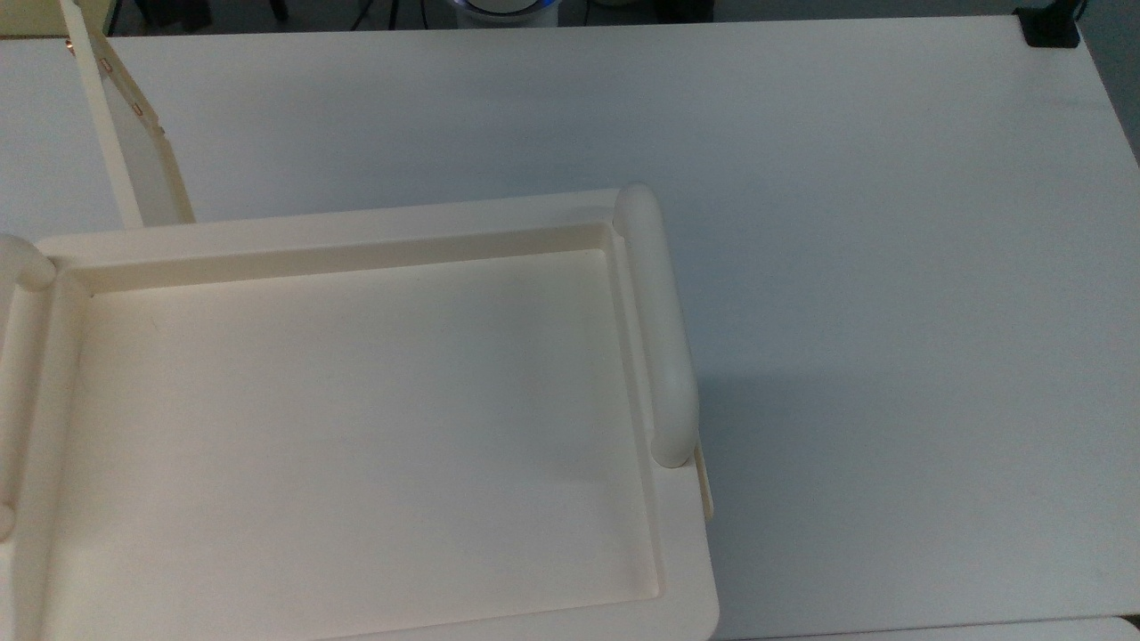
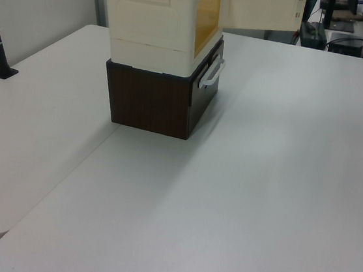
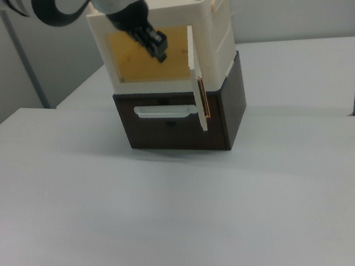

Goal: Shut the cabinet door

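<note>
Cream cabinet [image 3: 167, 38] on a dark brown drawer unit [image 3: 183, 123], both standing on a white table [image 3: 175, 223]. That is what I see from my remote station. In the right view, the cabinet door [image 3: 196, 79] stands swung wide open, hinged at the right view's right side of the cabinet front, and I see it nearly edge-on as a thin upright strip with a copper-coloured line along its edge. Behind it the amber interior is exposed. In the top view the cabinet's recessed top [image 1: 356, 418] takes up the lower left, and the door [image 1: 125, 133] juts away from its far left corner as a long narrow panel with small copper spots. In the left view the door [image 2: 258, 7] reaches out to the left view's right from the cabinet front.

My arm's gripper [image 3: 156, 45] hangs in front of the open cabinet, to the right view's left of the door and not touching it. Its fingers are mostly closed.

I judge the task to be at the approach step, with the door not yet pushed. The next move calls for bringing the gripper round to the door's outer face, near its free edge, then sweeping it along the hinge arc towards the cabinet front until it sits flush.
</note>
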Controlling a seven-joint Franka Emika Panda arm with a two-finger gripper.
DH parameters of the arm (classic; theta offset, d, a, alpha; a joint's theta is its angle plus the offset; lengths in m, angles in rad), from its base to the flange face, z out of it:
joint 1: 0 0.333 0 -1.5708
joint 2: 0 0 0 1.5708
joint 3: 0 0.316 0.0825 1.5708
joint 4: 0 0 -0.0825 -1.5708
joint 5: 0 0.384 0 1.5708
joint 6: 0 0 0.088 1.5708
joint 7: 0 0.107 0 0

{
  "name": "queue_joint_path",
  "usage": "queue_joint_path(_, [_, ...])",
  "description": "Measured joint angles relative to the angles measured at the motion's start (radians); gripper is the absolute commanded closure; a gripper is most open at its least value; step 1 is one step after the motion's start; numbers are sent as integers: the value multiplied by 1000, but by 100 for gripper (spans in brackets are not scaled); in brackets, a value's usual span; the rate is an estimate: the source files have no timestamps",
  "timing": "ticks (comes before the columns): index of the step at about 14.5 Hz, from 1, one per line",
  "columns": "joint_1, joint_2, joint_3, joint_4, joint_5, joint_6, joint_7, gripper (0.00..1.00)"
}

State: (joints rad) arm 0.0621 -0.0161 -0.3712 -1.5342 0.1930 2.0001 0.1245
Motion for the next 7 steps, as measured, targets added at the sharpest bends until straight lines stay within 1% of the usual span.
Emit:
queue_joint_path(2, [-5, -1, -28, 2, 44, 54, 44, 100])
queue_joint_path(4, [-6, -2, -53, 8, 86, 92, 61, 100])
queue_joint_path(7, [-24, -2, -74, 9, 108, 119, 63, 100])
